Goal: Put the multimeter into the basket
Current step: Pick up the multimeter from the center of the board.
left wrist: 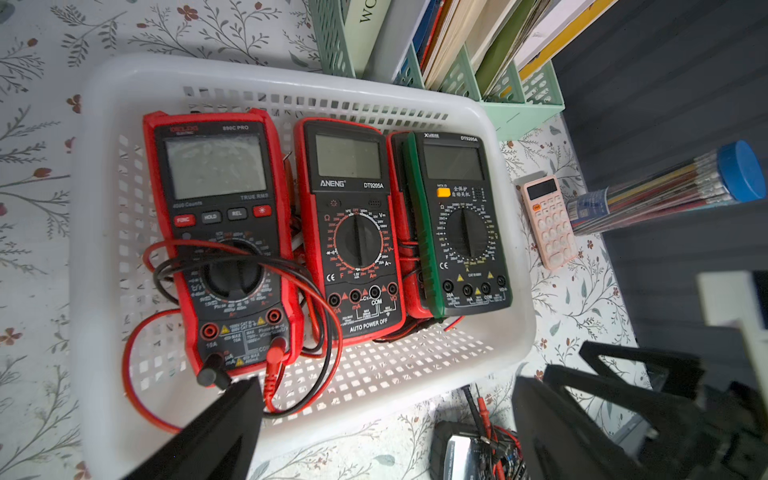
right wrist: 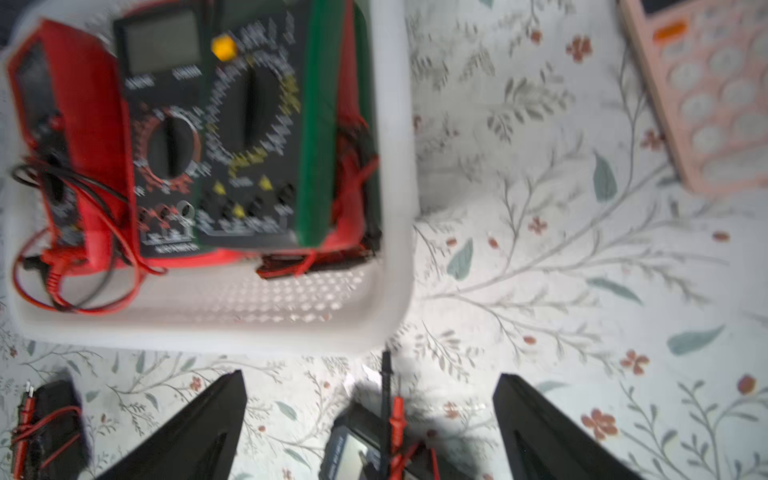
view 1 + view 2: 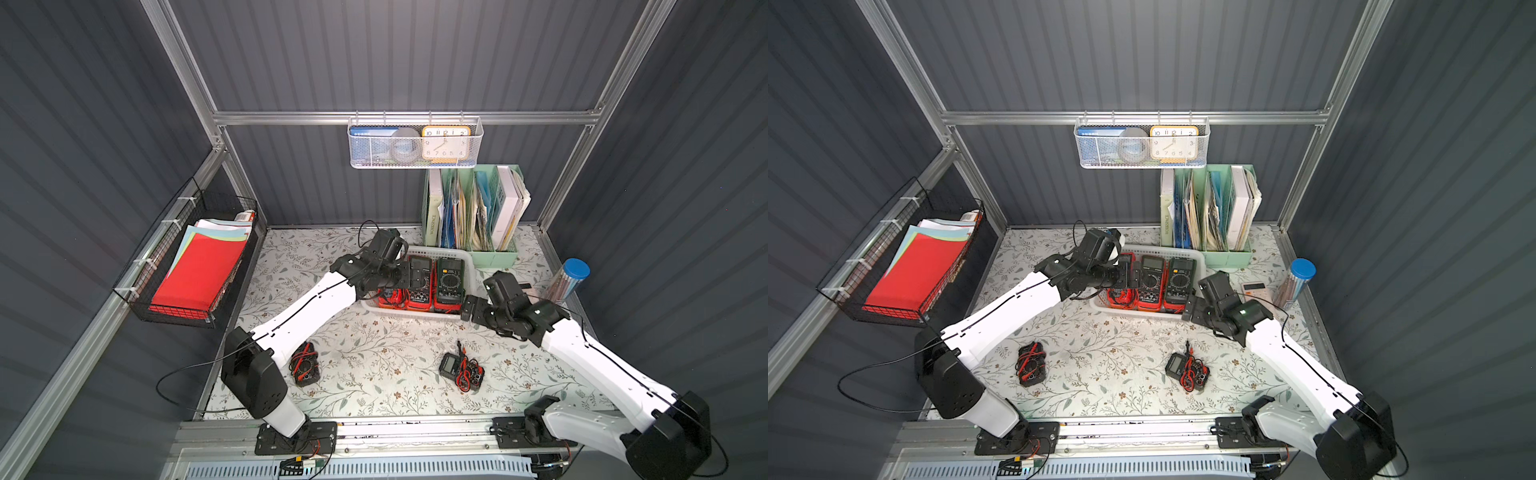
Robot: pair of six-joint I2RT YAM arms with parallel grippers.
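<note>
The green multimeter [image 1: 461, 224], a flat black slab with a green edge marked DT9205A, lies face up in the white perforated plastic basket [image 1: 291, 70] beside a red ANENG DT9205A meter [image 1: 353, 232] and a red 890C PRO meter [image 1: 220, 232], while the left gripper [image 1: 386, 386] and right gripper [image 2: 372, 376] hang by its front rim, spread wide and empty.

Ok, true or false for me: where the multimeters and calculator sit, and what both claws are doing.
1. The ANENG multimeter lies in the white basket. True.
2. No multimeter lies on the table. False: the lead-wrapped multimeter and the small dark multimeter rest there.
3. The left claw grips a multimeter. False: it is open and empty.
4. The right claw is open. True.
5. The pink calculator is in the white basket. False: it lies on the table beside it.
</note>
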